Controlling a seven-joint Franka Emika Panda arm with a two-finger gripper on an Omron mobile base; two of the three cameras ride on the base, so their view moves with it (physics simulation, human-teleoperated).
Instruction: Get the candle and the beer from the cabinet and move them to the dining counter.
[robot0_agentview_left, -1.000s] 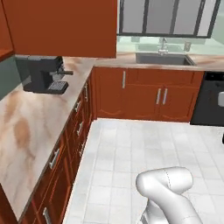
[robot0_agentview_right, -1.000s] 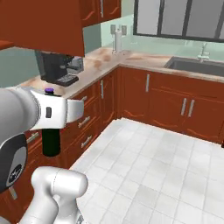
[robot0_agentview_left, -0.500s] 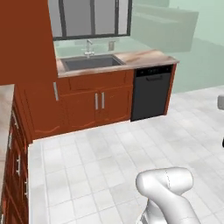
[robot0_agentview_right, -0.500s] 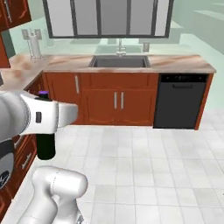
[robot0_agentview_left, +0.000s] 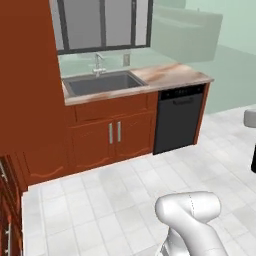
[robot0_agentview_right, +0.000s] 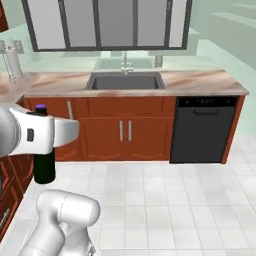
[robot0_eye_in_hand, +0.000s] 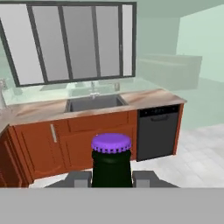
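The beer (robot0_agentview_right: 44, 167) is a dark bottle with a purple cap, hanging upright above the floor at the left of the right base view. My gripper (robot0_agentview_right: 42, 136) is shut on its neck, under the white hand. In the hand view the beer's purple cap (robot0_eye_in_hand: 111, 143) stands right in front of the camera, and my gripper (robot0_eye_in_hand: 112, 177) clamps the neck with a grey finger (robot0_eye_in_hand: 81, 178) on either side. The candle, the cabinet and the dining counter are out of view.
A sink (robot0_agentview_right: 125, 80) sits in a marbled counter (robot0_agentview_left: 175, 74) under a window, with red-brown low cupboards (robot0_agentview_right: 125, 132) below and a black dishwasher (robot0_agentview_right: 200, 129) to the right. White tiled floor (robot0_agentview_left: 125, 195) lies ahead. The end of my own hand shows at the right edge.
The whole picture has swung: the base has turned, so the coffee-machine counter has left the views and the sink and dishwasher stand ahead. The beer stays in my shut gripper.
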